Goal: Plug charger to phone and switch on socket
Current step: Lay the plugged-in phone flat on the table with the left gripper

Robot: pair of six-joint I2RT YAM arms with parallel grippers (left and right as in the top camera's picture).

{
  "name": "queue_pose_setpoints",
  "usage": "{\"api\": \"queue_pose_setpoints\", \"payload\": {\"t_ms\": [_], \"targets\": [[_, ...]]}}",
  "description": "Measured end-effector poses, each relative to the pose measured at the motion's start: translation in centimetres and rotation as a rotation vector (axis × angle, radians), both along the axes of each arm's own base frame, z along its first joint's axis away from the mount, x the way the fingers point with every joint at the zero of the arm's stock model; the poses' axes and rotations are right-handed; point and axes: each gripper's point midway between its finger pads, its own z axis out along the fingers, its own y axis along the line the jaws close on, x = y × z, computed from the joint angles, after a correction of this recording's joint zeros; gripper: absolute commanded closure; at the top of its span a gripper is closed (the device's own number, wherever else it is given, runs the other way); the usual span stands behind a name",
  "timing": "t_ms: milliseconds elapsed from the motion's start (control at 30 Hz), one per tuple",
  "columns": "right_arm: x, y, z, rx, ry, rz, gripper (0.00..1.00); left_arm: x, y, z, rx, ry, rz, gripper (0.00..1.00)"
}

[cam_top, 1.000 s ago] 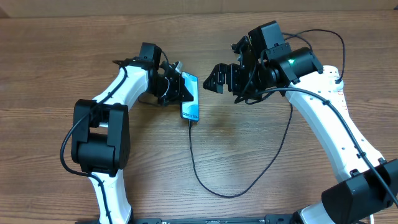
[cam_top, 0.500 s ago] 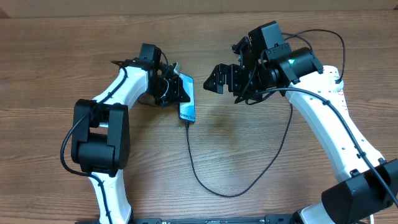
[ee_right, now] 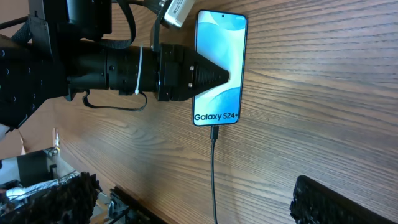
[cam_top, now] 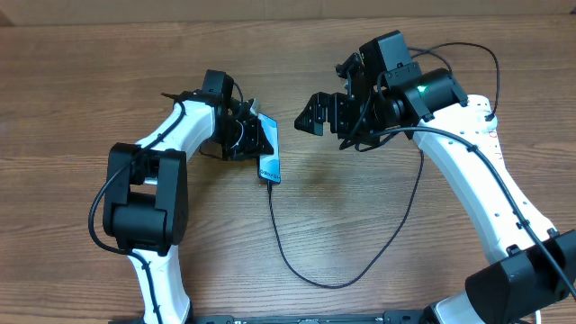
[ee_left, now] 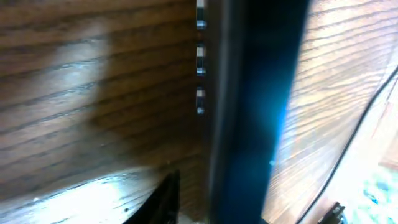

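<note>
Wooden table [cam_top: 90, 54], phone [ee_right: 222, 37] lettering legible (right wrist only)

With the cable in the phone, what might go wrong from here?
1. The left end effector overlaps one long edge of the blue-screened smartphone; backing off carelessly may drag it and loosen the thin black cable plugged into its bottom end.
2. That cable loops across the wooden table toward the right arm; the open right end effector might snag it.
</note>
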Motion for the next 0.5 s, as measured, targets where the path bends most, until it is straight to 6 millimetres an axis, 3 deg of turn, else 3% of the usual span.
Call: {"api": "queue_pose_setpoints", "payload": {"t_ms": [267, 400, 500], "targets": [[0.0, -0.1, 0.0, -0.003, 0.001, -0.001, 0.0, 0.0, 0.6, -0.4, 0.044, 0.001, 0.005, 0.59], [-0.1, -0.2, -0.1, -0.009, 0.006, -0.003, 0.0, -0.2, 1.0, -0.7, 0.07, 0.01, 0.008, 0.46], [-0.2, -0.4, -0.3, -0.023, 0.011, -0.008, 0.0, -0.2, 1.1, -0.6, 0.075, 0.009, 0.008, 0.42]]}}
